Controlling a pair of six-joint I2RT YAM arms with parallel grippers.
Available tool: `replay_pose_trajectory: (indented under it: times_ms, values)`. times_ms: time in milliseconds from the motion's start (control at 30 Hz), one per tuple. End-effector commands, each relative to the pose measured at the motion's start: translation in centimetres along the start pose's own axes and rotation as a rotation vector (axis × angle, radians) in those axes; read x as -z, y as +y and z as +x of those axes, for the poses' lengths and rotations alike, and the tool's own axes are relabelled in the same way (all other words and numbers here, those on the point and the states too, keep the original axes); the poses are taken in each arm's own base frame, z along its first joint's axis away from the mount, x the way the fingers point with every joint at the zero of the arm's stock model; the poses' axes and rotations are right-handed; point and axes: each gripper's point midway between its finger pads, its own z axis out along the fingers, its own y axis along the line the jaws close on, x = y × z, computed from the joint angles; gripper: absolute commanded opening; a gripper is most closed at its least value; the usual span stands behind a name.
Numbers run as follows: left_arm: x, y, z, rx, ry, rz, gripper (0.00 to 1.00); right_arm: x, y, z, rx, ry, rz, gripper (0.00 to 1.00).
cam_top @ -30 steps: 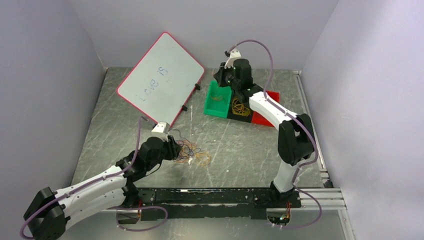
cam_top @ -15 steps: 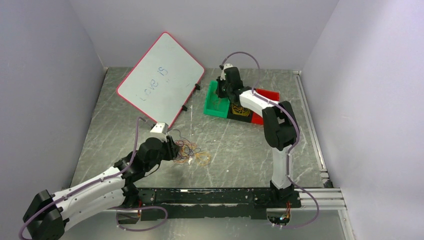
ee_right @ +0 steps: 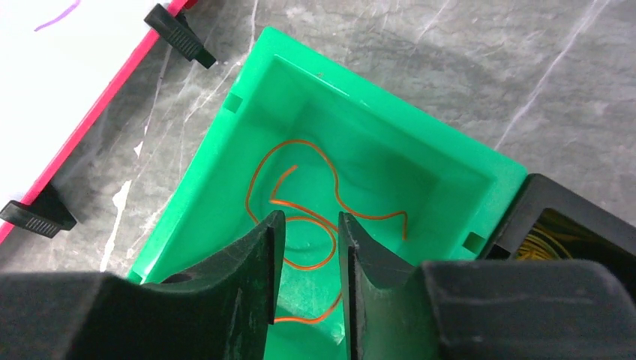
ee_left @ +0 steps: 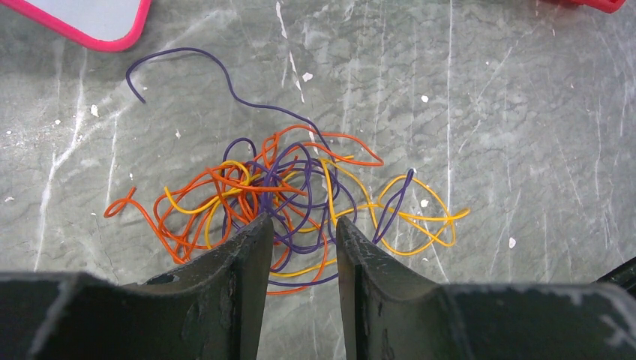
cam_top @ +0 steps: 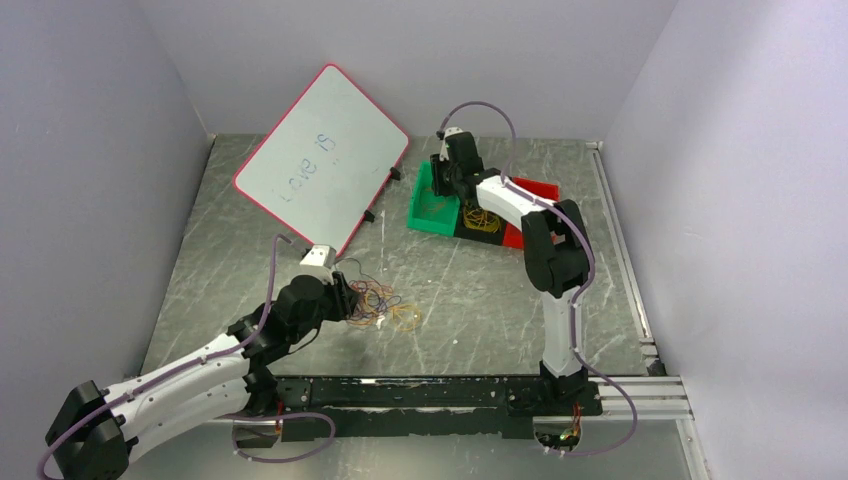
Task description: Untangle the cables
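step: sorting strands into bins | thin orange wire (ee_right: 296, 142) lies in green plastic bin (ee_right: 217, 187) under right hand (ee_right: 309, 217), jaws apart | tangle of orange, yellow and purple cables (ee_left: 285, 206) on grey bench (ee_left: 525, 112) | left hand (ee_left: 300, 221) at it, jaws apart, seemingly holding nothing | next: pinch one strand, pull it free

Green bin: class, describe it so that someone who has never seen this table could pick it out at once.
Start at the big pink-edged whiteboard at the back of the table. Just right of it stands a row of three small bins. The green bin is the one nearest the board, holding only one orange wire, while its black neighbour holds yellow ones.
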Motion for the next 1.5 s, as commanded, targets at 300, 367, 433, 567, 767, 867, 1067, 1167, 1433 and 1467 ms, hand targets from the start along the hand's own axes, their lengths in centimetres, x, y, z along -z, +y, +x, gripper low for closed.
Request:
replay_pose_trajectory:
  times_ms: [300, 367, 433, 567, 767, 867, 1067, 1167, 1433, 1467]
  values:
    - [0.1, -0.3, -1.0, 0.012, -0.013, -0.007, 0.46, 8.1, -0.1, -8.2, 0.060, -0.218, 0.029, 0.50]
    - [0.2, -0.3, -1.3, 0.011, -0.014, -0.017, 0.48, 9.6, 0.7, -8.2, 0.063, -0.233, -0.007, 0.50]
    - [0.4, -0.3, -1.9, 0.015, -0.026, -0.027, 0.50, 11.2, 1.6, -7.4, 0.059, -0.236, -0.049, 0.50]
    - [1.1, -0.4, -3.5, 0.041, -0.053, -0.055, 0.58, 14.8, 5.1, -5.2, 0.056, -0.249, -0.161, 0.50]
    - [3.4, 0.4, -6.6, 0.112, -0.095, -0.165, 0.64, 16.9, 11.9, -0.1, 0.176, -0.142, -0.334, 0.50]
    - [5.4, 0.4, -9.0, 0.126, -0.124, -0.203, 0.62, 16.9, 15.4, 2.0, 0.224, -0.066, -0.438, 0.50]
    - [8.3, 1.1, -11.8, 0.099, -0.181, -0.250, 0.60, 15.4, 21.1, 5.5, 0.352, 0.058, -0.554, 0.48]
    - [8.7, 1.1, -11.7, 0.092, -0.179, -0.239, 0.59, 15.4, 23.6, 7.6, 0.431, 0.095, -0.675, 0.48]
    - [9.0, 1.5, -10.8, 0.118, -0.183, -0.218, 0.58, 17.2, 27.1, 10.3, 0.583, -0.020, -0.956, 0.45]
    - [9.1, 1.5, -10.9, 0.120, -0.184, -0.219, 0.57, 17.0, 27.3, 10.4, 0.596, -0.034, -0.966, 0.44]
